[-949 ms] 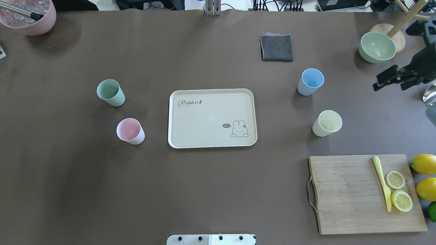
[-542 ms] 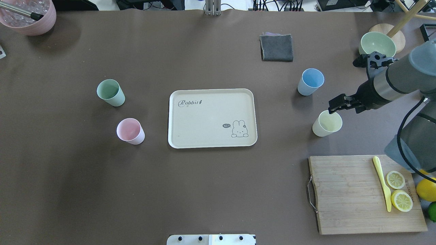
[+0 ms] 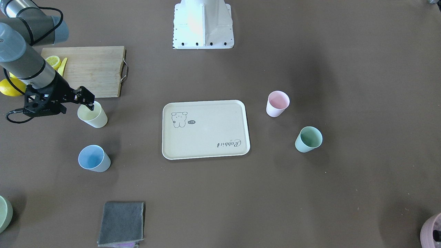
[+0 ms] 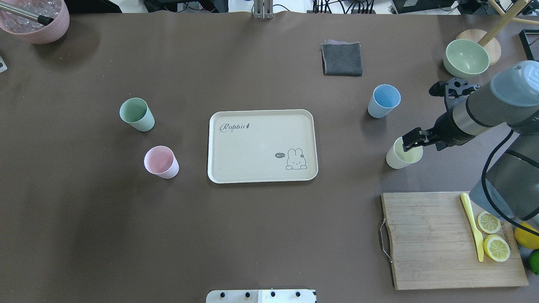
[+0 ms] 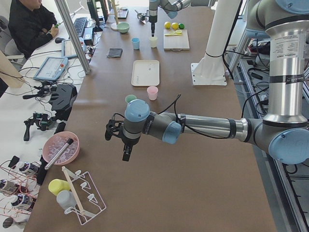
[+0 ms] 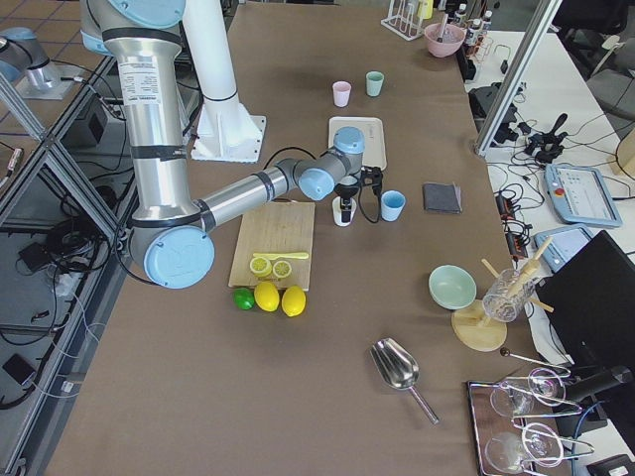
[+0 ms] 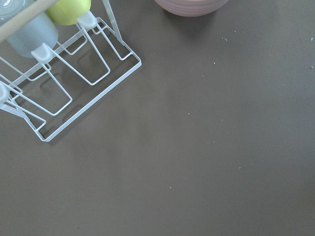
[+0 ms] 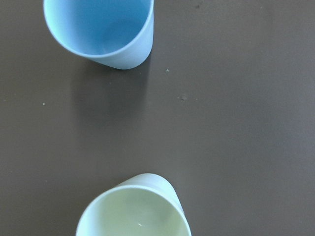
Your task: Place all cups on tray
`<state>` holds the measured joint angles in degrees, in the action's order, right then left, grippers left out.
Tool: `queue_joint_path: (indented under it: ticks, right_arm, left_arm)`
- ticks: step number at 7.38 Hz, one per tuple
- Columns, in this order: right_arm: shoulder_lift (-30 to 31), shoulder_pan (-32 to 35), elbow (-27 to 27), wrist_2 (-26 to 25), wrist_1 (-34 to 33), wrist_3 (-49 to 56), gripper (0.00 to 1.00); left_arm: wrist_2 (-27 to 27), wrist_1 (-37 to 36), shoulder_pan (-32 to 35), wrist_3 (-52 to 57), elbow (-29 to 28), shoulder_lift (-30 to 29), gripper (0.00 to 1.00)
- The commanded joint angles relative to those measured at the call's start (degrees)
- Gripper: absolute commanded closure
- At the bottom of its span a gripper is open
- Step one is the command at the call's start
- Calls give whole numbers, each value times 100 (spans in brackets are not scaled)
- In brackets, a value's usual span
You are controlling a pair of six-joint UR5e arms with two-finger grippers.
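I see the right gripper point(image 4: 412, 141) over the rim of the upright yellow cup point(image 4: 396, 160); jaws seem parted, gripping nothing.

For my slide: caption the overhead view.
Right gripper over pale yellow cup; blue cup, pink cup and mint cup outside the cream tray.

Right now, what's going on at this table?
The right gripper hangs at the rim of the pale yellow cup, apparently open, with nothing gripped yet. All four cups stand upright on the table, none of them on the tray. The yellow one and the light blue cup are on the robot's right. The pink cup and the mint green cup are on its left. The left gripper hovers over the table's far left end, away from the cups; it is empty, but whether it is open or closed cannot be judged.
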<state>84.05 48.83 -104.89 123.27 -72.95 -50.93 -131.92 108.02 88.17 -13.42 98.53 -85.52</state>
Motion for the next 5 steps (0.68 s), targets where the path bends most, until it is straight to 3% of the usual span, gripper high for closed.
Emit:
queue_joint_path:
  ticks: [1, 2, 3, 5]
  right_arm:
    - [-2, -49, 66, 4, 9, 30, 19]
    - [-2, -102, 66, -5, 9, 30, 67]
    - [6, -172, 66, -136, 0, 30, 100]
    - [-29, -260, 66, -216, 0, 30, 100]
  left_arm:
    - [0, 0, -1, -2, 8, -8, 2]
    - [9, -9, -1, -3, -9, -26, 2]
    - [9, -9, -1, -3, -18, -35, 2]
    - [9, -9, 8, -3, -9, -43, 2]
